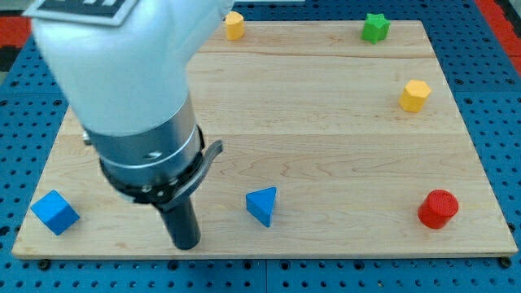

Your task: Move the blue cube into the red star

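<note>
The blue cube (55,212) lies near the board's bottom left corner. My tip (187,243) rests on the board near the bottom edge, well to the right of the blue cube and to the left of a blue triangular block (262,205). No red star shows; the only red block is a round red cylinder (438,209) at the bottom right. The large white and grey arm (130,89) covers the upper left of the board and may hide blocks there.
A yellow block (234,25) sits at the top edge left of centre. A green star (375,28) sits at the top right. A yellow hexagonal block (414,95) lies near the right edge. The wooden board (326,138) lies on a blue pegboard.
</note>
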`<action>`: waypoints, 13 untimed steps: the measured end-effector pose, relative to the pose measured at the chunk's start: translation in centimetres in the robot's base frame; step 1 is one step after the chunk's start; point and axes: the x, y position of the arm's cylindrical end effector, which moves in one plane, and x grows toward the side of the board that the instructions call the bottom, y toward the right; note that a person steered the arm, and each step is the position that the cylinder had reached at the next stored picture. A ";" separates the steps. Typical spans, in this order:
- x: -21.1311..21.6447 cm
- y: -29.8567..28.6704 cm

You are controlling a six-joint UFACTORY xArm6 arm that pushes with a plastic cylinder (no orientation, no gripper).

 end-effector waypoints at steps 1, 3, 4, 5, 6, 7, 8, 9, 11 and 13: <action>0.9 -1.5; 0.8 -6.8; 0.8 -11.4; 0.9 -18.7; 0.9 -20.7; 0.8 -18.7; -0.2 -18.6; -0.9 -18.5; -1.6 -12.4; -2.3 -17.9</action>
